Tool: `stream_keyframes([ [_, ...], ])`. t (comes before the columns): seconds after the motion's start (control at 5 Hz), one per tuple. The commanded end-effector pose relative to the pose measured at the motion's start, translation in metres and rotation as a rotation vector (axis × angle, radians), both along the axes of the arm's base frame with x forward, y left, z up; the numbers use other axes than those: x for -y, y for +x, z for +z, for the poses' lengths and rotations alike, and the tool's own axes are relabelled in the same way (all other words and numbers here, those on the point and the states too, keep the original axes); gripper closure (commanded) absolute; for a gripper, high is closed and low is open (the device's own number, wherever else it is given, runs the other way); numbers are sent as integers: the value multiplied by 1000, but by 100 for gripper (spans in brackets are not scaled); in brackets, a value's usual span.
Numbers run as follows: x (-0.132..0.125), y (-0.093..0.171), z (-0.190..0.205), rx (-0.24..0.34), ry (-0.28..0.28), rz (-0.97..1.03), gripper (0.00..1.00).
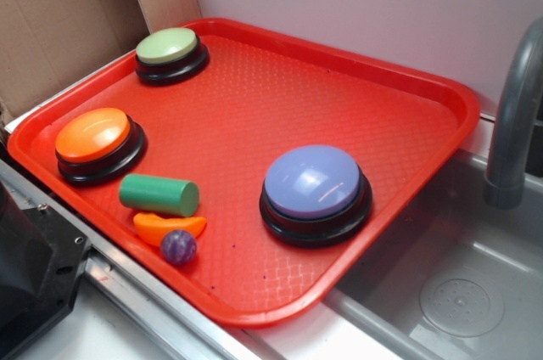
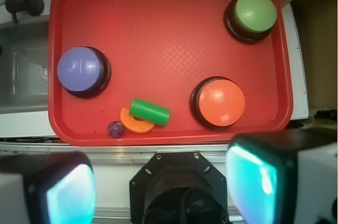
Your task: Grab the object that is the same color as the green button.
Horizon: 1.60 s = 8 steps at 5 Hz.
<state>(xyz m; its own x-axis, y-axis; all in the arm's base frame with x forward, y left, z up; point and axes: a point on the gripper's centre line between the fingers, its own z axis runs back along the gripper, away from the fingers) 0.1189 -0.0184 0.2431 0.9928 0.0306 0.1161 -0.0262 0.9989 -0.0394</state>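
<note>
A small green cylinder (image 1: 159, 194) (image 2: 150, 112), the object, lies on its side on the red tray (image 1: 339, 88) (image 2: 158, 34), near the front edge beside the orange button. The pale green button (image 1: 170, 53) (image 2: 254, 14) on its black base sits in the tray's far corner. My gripper (image 2: 161, 187) hangs high above, back from the tray over the robot base, open with a wide gap and nothing between its fingers (image 2: 252, 177). It does not appear in the exterior view.
An orange dome button (image 1: 95, 141) (image 2: 219, 102) and a blue-purple dome button (image 1: 314, 190) (image 2: 82, 70) stand on the tray. An orange crescent (image 1: 168, 227) (image 2: 136, 123) touches the cylinder's side, and a small purple ball (image 1: 178, 246) (image 2: 115, 128) sits beyond the crescent. A sink (image 1: 458, 284) with a grey faucet (image 1: 513, 114) lies beside.
</note>
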Motion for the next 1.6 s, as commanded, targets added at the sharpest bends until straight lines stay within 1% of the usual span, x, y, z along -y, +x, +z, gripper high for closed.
stream_keyframes([
  [0.0,0,0,0,0,0,0,0],
  [0.2,0,4,-33,22,96,-113,0],
  [0.4,0,12,-59,49,136,-236,0],
  [0.6,1,20,-90,83,102,-446,0],
  [0.8,3,28,-140,48,65,-696,0],
  [1.0,-2,39,-171,66,119,-823,0],
  [1.2,-5,44,-198,106,122,-959,0],
  [1.4,-2,43,-209,98,109,-1042,0],
])
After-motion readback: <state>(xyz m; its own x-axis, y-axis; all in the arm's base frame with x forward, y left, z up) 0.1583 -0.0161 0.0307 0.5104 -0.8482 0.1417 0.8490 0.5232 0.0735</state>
